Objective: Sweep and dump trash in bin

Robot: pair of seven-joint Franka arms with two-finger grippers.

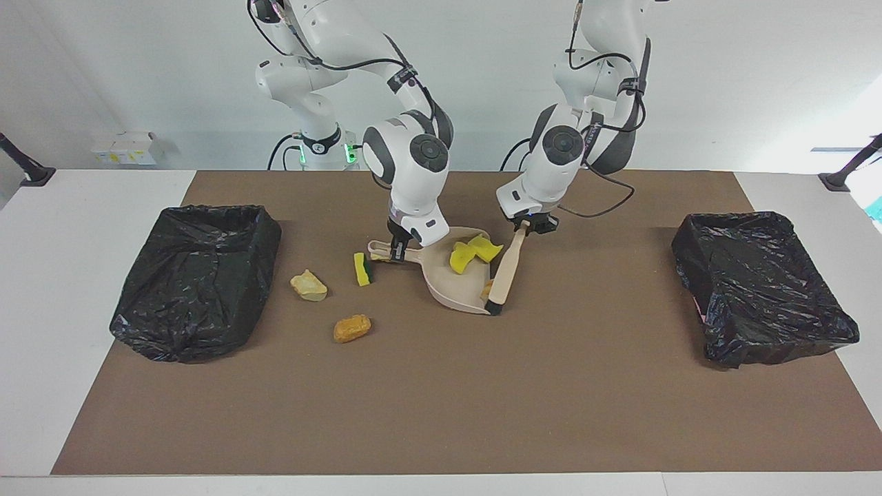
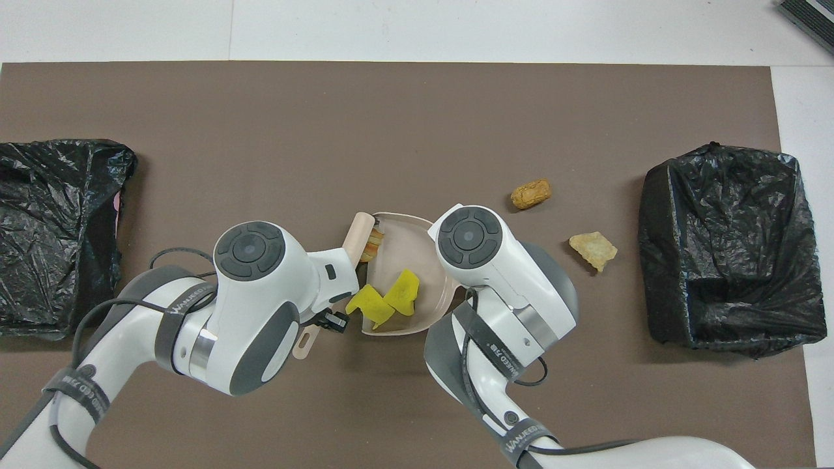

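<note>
Our left jaws (image 1: 525, 226) are clamped on the brush (image 1: 506, 270) handle at centre frame in the facing view, the brush slanting down so its bristles meet the dustpan (image 1: 451, 286) mouth. An orange lump (image 2: 371, 244) sits against the brush head at the pan's lip. Our right jaws (image 1: 395, 252) are clamped on the dustpan handle, just beside a green-backed sponge (image 1: 362, 269). Two yellow chunks (image 1: 470, 253) lie in the pan. A tan lump (image 1: 309, 285) and an orange-brown lump (image 1: 352, 328) rest on the desk (image 1: 441, 399) lower left of the pan. Black-lined bins stand at the frame's left (image 1: 196, 279) and right (image 1: 761, 286) edges.
</note>
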